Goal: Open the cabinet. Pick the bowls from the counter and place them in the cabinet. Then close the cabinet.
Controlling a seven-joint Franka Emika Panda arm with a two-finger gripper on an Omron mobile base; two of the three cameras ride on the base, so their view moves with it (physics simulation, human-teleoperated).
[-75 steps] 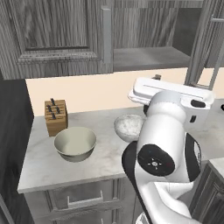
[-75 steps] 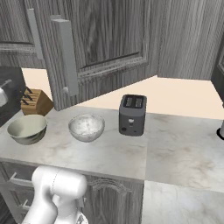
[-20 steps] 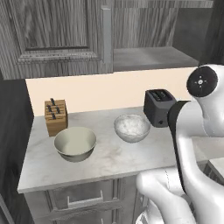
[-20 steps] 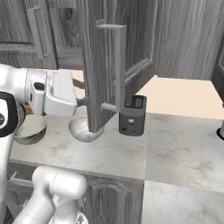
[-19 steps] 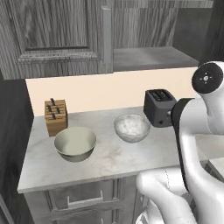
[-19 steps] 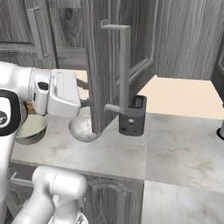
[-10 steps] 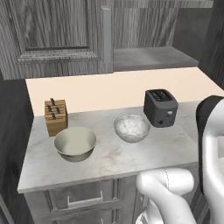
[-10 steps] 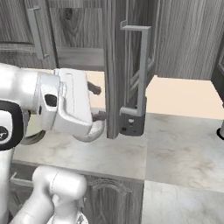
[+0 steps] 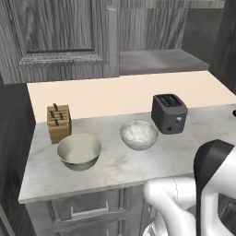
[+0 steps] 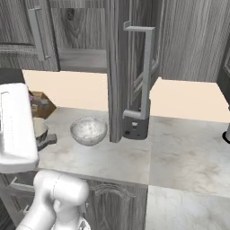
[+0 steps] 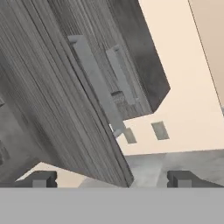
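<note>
Tool [image 11: 111,179] spread wide before wood-grain cabinet [image 11: 65,105].

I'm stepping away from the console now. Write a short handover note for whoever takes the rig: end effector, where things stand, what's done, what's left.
End effector: open, holding nothing, close to the open cabinet door's edge.
Cabinet: right door swung out, shelf bare; left door shut.
Bowls: beige bowl and speckled bowl both on the counter, between the knife block and toaster.
Done: cabinet opened.
Left: move both bowls to the shelf, close the cabinet.
</note>
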